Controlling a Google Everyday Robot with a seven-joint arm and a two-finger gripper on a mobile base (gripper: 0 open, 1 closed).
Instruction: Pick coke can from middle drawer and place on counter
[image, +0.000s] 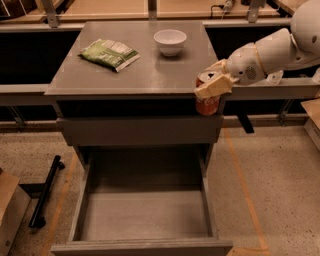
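Note:
My gripper (212, 82) is shut on the coke can (206, 101), a small red can with a silver top. It holds the can upright in the air at the counter's front right corner, with the can's top well above the counter (150, 70) surface. The white arm reaches in from the right. The middle drawer (145, 215) is pulled open below, and its grey floor is bare.
A white bowl (170, 41) stands at the back right of the counter. A green snack bag (109, 53) lies at the back left. Pale wooden benches (115, 7) run behind. A black bar (45, 192) lies on the floor at left.

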